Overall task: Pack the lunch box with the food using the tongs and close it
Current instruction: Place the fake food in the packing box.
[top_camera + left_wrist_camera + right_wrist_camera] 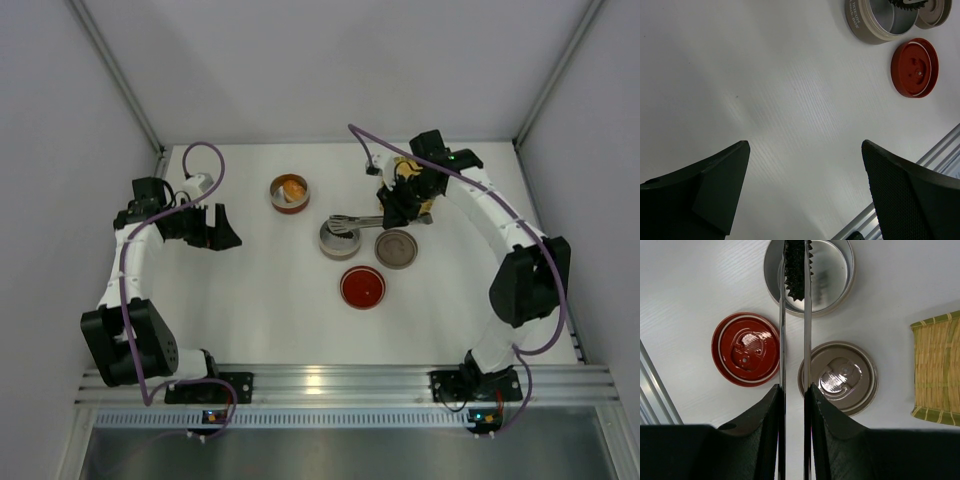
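Observation:
My right gripper (793, 387) is shut on the slim metal tongs (782, 340), squeezing their two arms. The tong tips pinch the black food piece (796, 270) over the mouth of the open beige lunch box tin (842, 290). From above, the right gripper (392, 212) holds the tongs (355, 220) pointing left over that tin (326, 246). The orange chunk (292, 187) lies in a second, red-rimmed tin (278, 199) further left. My left gripper (222, 228) hangs open at the left over bare table, its fingers (720, 185) wide apart with nothing between them.
A beige lid (839, 377) and a red lid (746, 349) lie upside down on the table near the beige tin. The yellow woven tray (937, 370) sits under the right wrist at the back right. An aluminium rail (330, 380) runs along the near edge.

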Controlling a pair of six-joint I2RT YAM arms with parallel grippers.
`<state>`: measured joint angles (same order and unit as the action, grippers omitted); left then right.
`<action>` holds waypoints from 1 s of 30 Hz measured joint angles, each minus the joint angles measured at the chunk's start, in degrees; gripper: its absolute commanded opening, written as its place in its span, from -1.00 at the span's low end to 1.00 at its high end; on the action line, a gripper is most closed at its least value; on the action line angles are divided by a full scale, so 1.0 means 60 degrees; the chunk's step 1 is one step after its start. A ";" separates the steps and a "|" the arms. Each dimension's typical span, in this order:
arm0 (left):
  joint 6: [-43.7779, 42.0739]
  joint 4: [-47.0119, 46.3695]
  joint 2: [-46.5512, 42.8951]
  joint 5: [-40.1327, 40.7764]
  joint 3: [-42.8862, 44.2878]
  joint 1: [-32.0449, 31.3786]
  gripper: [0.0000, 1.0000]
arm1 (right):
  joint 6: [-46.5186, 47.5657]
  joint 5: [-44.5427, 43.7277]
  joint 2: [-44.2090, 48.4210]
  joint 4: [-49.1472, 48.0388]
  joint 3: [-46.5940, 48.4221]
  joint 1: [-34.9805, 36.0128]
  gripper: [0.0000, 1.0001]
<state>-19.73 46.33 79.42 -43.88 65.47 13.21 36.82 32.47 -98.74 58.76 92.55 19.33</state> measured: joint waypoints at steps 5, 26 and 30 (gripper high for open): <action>-0.0047 0.0000 0.0000 0.0004 0.0000 0.0000 0.97 | 0.0000 -0.0120 -0.0277 -0.0149 0.0000 0.0000 -0.67; -0.0106 -0.0004 0.0164 0.0215 0.0000 0.0000 0.97 | 0.0025 -0.0266 -0.0528 -0.0586 -0.0168 0.0000 -0.24; -0.0131 -0.0004 0.0164 0.0255 0.0000 0.0000 0.97 | 0.0036 -0.0266 -0.0528 -0.0590 -0.0175 0.0004 -0.24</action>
<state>-20.51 46.30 80.40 -42.35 65.47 13.21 37.04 30.87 -101.91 55.22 91.50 19.35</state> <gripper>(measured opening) 0.984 0.389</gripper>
